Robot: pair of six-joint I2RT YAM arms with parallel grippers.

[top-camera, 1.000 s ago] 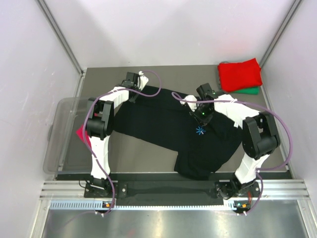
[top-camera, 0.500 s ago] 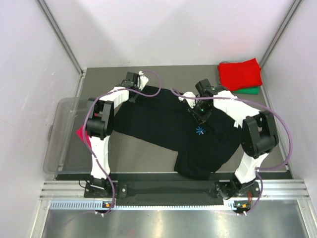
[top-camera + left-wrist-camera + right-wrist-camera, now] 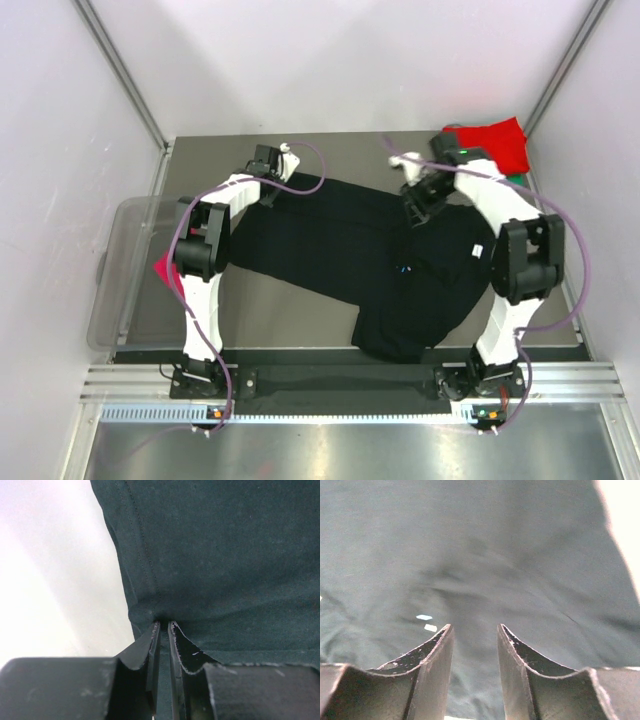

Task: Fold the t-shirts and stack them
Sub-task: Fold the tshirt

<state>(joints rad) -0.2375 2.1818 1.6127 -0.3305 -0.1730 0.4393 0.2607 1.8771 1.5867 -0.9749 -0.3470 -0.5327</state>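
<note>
Fingers (image 3: 142,650) of the left gripper (image 3: 163,626) pinch the hem of the black t-shirt (image 3: 340,240). The right gripper (image 3: 474,630) is spread and empty over the shirt, which lies rumpled across the table (image 3: 330,150).

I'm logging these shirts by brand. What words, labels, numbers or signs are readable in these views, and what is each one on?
No text can be read in any view.
The white label on the black t-shirt: too small to read.
The light-blue print on the same shirt: a tiny mark, no letters to make out.
</note>
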